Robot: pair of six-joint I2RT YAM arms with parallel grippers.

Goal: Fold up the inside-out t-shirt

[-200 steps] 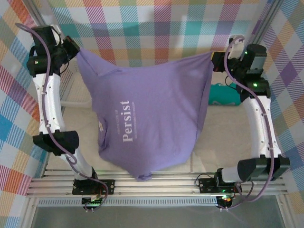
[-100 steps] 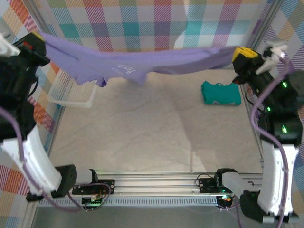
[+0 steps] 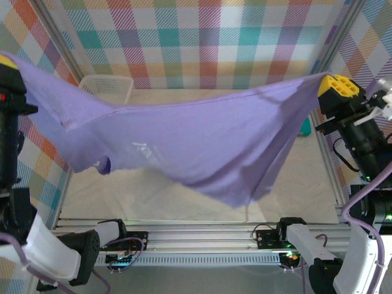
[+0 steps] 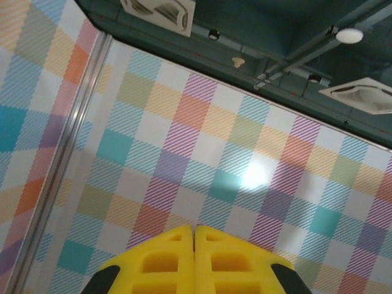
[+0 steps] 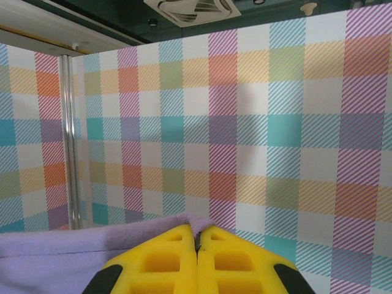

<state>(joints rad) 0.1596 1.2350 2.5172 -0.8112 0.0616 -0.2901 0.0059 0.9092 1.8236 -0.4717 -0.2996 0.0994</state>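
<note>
Lavender inside-out t-shirt (image 3: 202, 144): stretched in the air above the bench (image 3: 300, 184). One corner is pinched by the left end effector (image 3: 7, 61), another by the right end effector (image 3: 339, 89), yellow fingers pressed together. It covers part of the white basket (image 3: 107, 87) and leaves only a sliver of the teal garment (image 3: 304, 127). Half a second ago it was a narrow band; now it is spread wide. Print (image 3: 142, 147) faint, unreadable.

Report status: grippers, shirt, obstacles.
Left gripper shut on shirt, right gripper shut on shirt. Shirt hangs stretched between them, above the table. Basket at far left corner.
</note>
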